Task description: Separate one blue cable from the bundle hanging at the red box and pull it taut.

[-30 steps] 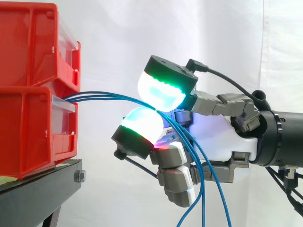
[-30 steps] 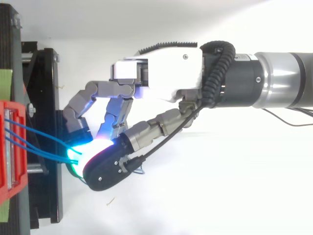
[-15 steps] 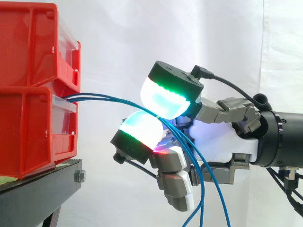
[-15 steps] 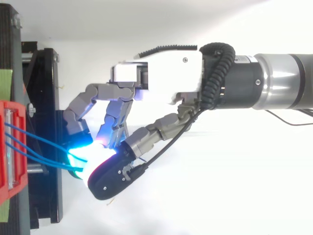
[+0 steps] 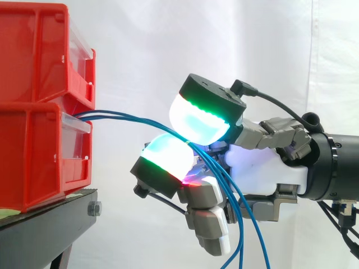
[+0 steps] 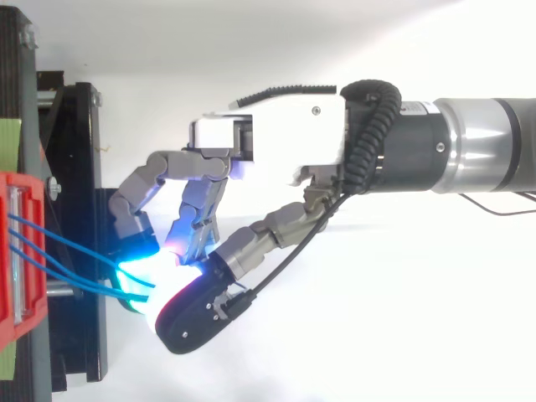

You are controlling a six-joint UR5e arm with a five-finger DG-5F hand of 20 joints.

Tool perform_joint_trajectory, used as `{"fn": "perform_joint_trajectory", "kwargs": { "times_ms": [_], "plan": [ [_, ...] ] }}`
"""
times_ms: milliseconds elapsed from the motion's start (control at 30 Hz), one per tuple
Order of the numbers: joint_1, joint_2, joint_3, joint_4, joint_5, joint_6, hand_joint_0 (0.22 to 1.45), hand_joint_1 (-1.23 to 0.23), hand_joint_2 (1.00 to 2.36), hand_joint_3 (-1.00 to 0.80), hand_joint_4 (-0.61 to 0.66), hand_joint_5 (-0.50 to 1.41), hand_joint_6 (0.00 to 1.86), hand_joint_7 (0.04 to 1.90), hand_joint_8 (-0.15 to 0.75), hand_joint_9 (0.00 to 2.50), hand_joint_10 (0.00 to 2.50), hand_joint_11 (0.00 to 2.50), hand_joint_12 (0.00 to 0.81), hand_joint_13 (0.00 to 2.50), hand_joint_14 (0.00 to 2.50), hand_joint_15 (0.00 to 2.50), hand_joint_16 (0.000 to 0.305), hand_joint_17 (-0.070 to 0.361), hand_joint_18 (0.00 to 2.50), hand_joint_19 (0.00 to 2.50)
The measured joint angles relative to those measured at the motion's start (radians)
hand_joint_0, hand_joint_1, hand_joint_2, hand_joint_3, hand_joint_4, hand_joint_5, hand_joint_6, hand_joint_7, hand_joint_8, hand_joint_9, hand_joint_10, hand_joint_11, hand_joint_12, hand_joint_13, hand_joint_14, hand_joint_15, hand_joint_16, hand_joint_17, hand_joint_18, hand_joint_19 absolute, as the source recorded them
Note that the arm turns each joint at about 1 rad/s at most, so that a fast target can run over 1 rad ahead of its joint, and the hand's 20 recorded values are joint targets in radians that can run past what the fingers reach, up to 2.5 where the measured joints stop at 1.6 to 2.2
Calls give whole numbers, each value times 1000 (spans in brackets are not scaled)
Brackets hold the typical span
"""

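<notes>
1. Blue cables [image 5: 129,116] come out between the two stacked red bins [image 5: 33,106], at the front lip of the lower one. They run rightward close together in a shallow arc.
2. The bins sit on a black stand [image 5: 50,224], with a white curtain [image 5: 146,45] behind.
3. Side view: the robot hand [image 5: 263,171] reaches in from the right with its palm toward the bins. It is about level with the lower bin and apart from both.
4. Grip: two glowing tips meet. The upper pad [image 5: 199,120] is cyan-white with a green rim. The lower pad [image 5: 165,157] is the same, with a red spot at its base. The cables enter the seam between them, so the robot hand is closed in a pinch on the cables. I cannot tell how many strands are actually clamped.
5. Past the pinch the cables drop steeply in front of the palm. They cross the other, bent fingers [image 5: 208,221] and leave at the bottom edge.
6. Top view: three strands [image 6: 67,251] run from the bin [image 6: 17,251] over the stand [image 6: 75,167] into the cyan glow at the pads. They are spread apart at the bin and converge at the robot hand [image 6: 276,134].
7. Tension: the span from bin to pads is gently bowed in both views, not a straight line.
</notes>
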Motion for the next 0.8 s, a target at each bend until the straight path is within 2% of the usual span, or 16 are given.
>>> {"fn": "perform_joint_trajectory", "kwargs": {
  "times_ms": [133,300,367,433,467,667,800],
  "plan": [
    [0,0,-2,0,1,0,532,-604,1000,-500,177,-193,864,1076,366,1154,18,943,399,1212,24,772,47,107,1150,751],
    [2,0,-3,1,5,3,505,-613,1000,-500,188,-195,855,1048,379,1143,14,932,414,1217,23,752,50,111,1166,736],
    [2,0,-3,1,7,4,522,-666,1000,-500,191,-196,853,1044,370,1140,17,947,405,1212,23,760,49,109,1153,739],
    [3,0,-3,1,7,4,622,-721,1000,-500,171,-197,849,1048,353,1133,18,943,386,1197,24,771,45,101,1121,764],
    [3,0,-3,1,7,4,633,-718,1000,-498,160,-197,848,1053,356,1135,18,952,385,1197,24,769,45,101,1122,764],
    [5,0,-4,1,8,4,655,-749,1015,-176,163,-207,846,1026,360,1117,19,933,401,1209,23,767,48,109,1151,763],
    [5,0,-5,2,10,4,682,-783,1016,-157,162,-217,855,1027,349,1070,17,931,397,1190,24,765,48,107,1135,738]
  ]
}}
